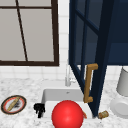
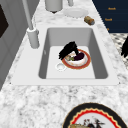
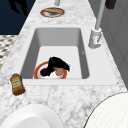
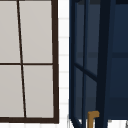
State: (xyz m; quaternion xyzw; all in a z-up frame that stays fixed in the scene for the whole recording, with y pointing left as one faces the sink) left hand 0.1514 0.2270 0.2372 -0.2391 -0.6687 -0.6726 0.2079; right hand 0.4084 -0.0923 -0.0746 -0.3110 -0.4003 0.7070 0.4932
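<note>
The right hand (image 2: 68, 49) is hovering low over the red-rimmed plate (image 2: 86, 64) lying in the sink (image 2: 100, 62), fingers stretching loosely and pinching nothing, so it is probably risking nudging the dark food (image 2: 79, 56) off the rim.

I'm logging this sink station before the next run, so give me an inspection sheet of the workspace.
Surface: marble counter around a white sink.
Job's things: red-rimmed plate with food, on the sink floor.
Clutter: bottle lying down, white plate, grey pot, patterned plate, red ball in the foreground.
Hands: right hand on the red-rimmed plate; left hand in the air by the sink's left front corner.
Cables: nothing seen.
Surroundings: faucet, window, open navy cabinet door.
</note>
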